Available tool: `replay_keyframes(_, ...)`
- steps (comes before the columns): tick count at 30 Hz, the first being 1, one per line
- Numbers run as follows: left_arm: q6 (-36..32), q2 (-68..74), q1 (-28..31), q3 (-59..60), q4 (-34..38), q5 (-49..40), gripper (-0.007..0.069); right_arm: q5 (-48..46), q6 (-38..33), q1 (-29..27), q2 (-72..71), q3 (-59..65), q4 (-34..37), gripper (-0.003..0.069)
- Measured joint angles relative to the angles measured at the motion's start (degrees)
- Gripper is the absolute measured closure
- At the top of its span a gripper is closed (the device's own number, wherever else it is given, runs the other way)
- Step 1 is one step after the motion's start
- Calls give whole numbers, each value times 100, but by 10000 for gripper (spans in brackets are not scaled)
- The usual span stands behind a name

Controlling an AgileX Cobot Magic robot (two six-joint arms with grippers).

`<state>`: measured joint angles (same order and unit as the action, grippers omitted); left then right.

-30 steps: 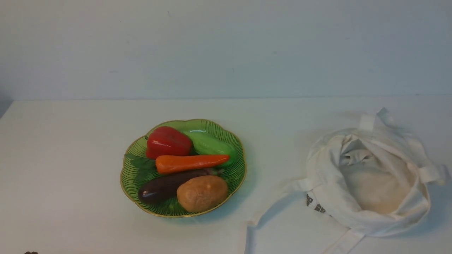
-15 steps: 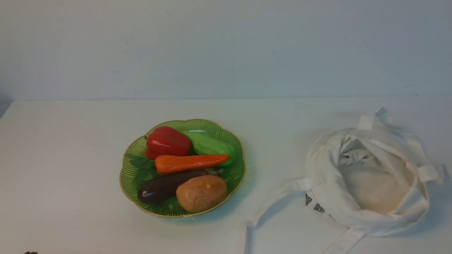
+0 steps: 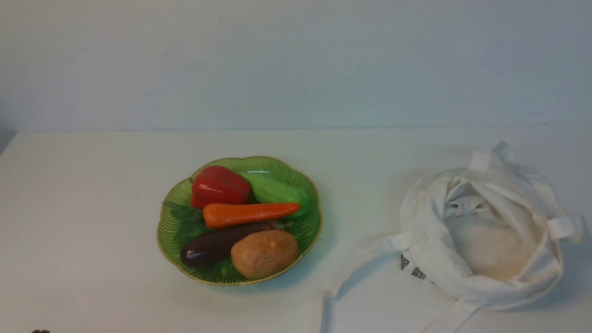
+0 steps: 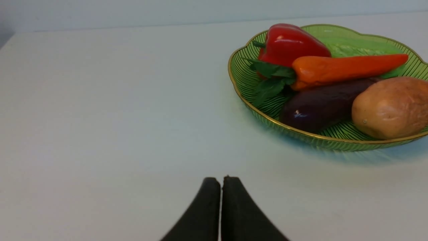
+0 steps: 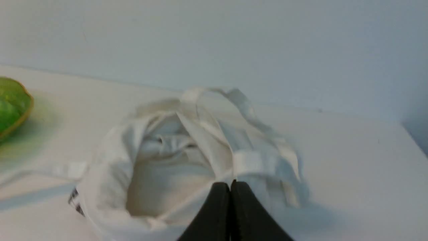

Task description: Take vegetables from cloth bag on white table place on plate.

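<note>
Nothing much has shifted over the last second: the cloth bag (image 3: 481,231), the plate and its load sit exactly as they were. So the unloading looks done, and the left arm appears parked clear of the scene, while the right is still moving. Starting at the right hand (image 5: 230,183): clenched, fingers pressed flat together with nothing between them, moving just short of the bag's near rim and touching no cloth that I can make out. Left hand (image 4: 221,180): same story, fingers squeezed shut and empty, poised above bare worktop (image 3: 92,208) with the plate off toward its two o'clock. Neither hand shows in the front view. Moving outward, the bag lies slumped and open-mouthed at three o'clock on the worktop, straps trailing toward the front edge, and its hollow shows only pale lining, no vegetable visible inside. Over at nine o'clock from the bag, well apart from it, the plate (image 3: 311,226) carries the lot: the carrot (image 3: 249,213) lies across the middle, leafy top at nine o'clock, tip at three, with the red pepper (image 3: 219,186) and cucumber (image 3: 277,190) behind it, the eggplant (image 3: 217,245) and potato (image 3: 264,253) in front. My call: task essentially complete.
</note>
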<state>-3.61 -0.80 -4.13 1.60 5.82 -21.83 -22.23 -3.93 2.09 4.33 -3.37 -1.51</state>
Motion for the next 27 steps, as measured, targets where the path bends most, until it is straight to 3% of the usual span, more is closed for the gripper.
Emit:
replay_keyframes(8, 0, 0, 0, 0, 0, -5, 633, 37, 0, -559, -480, 456, 151, 673)
replay_keyframes(27, 0, 0, 0, 0, 0, -5, 633, 37, 0, -578, -497, 456, 192, 673)
